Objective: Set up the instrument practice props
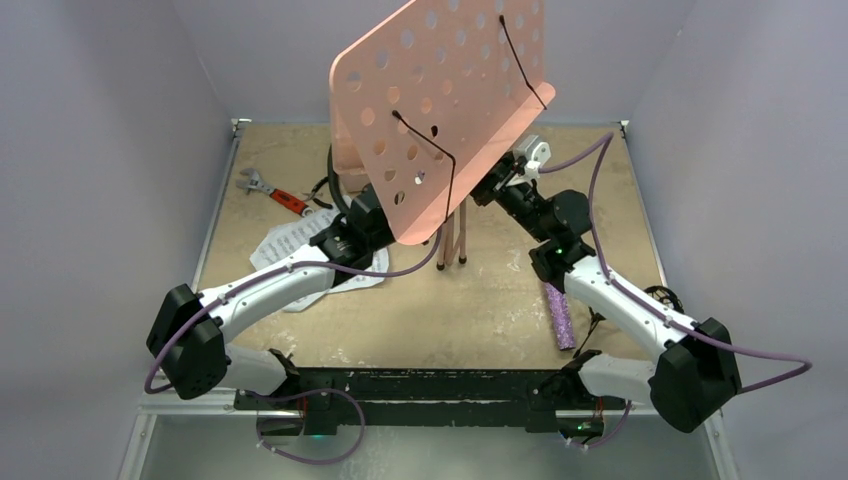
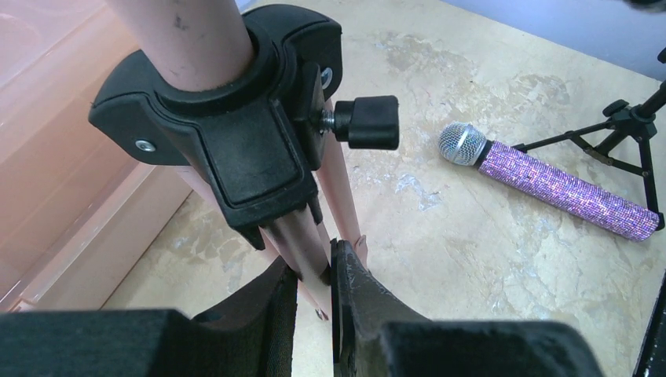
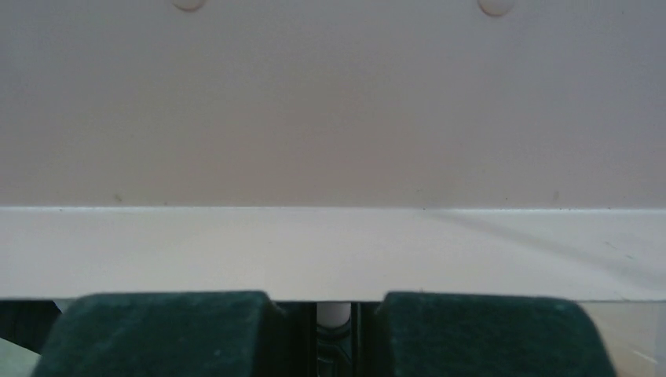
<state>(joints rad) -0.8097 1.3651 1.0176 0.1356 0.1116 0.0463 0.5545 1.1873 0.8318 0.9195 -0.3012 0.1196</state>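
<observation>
The pink perforated music stand (image 1: 440, 90) stands at mid table, its desk tilted. My left gripper (image 1: 365, 215) is shut on one pink tripod leg just below the black hub (image 2: 228, 133); the leg runs between my fingers (image 2: 314, 267). My right gripper (image 1: 490, 188) is at the desk's lower lip (image 3: 330, 251) and reaching under it; the lip hides its fingertips (image 3: 332, 302). The purple glittery microphone (image 1: 559, 315) lies flat on the table, also seen in the left wrist view (image 2: 561, 188). The small black tripod mic stand (image 2: 628, 129) is beside it. White sheet-music pages (image 1: 290, 245) lie under my left arm.
A pink translucent box (image 1: 345, 165) sits behind the stand, close on the left in the left wrist view (image 2: 55, 157). A red-handled wrench (image 1: 272, 190) lies at the back left. Walls close the table on three sides.
</observation>
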